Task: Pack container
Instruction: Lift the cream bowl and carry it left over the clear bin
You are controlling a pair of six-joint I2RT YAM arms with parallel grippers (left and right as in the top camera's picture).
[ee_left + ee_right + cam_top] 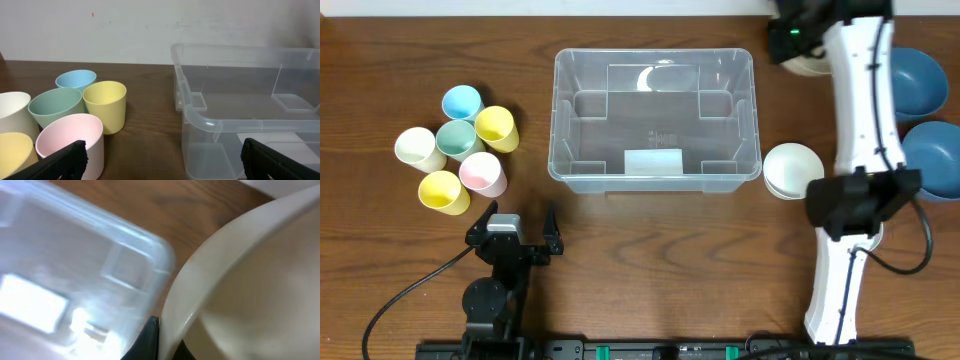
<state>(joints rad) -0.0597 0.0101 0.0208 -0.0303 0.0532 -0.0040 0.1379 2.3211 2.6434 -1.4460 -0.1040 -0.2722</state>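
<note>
The container (650,125) sits empty at the middle of the table (380,60), white label on its floor, and the step in hand looks to be getting a first bowl into it. The right gripper (166,344) is closed tight, pinching the rim of a cream bowl (250,290) just off the container's far right corner. To do this well, I judge the bowl should rise until its underside clears the container's rim, travel over the open floor rather than the moulded ledges at the corners, and come down level before release (a thin rim pinch lets a bowl swing or slip, so slow travel helps). That far right corner of the container's rim is the one thing in the path. A stack of white bowls (792,170) lies just right of the container, two blue bowls (920,80) farther right, and pastel cups (460,150) cluster well to its left. The left gripper (518,222) rests wide open and empty in front of the container's left end.
</note>
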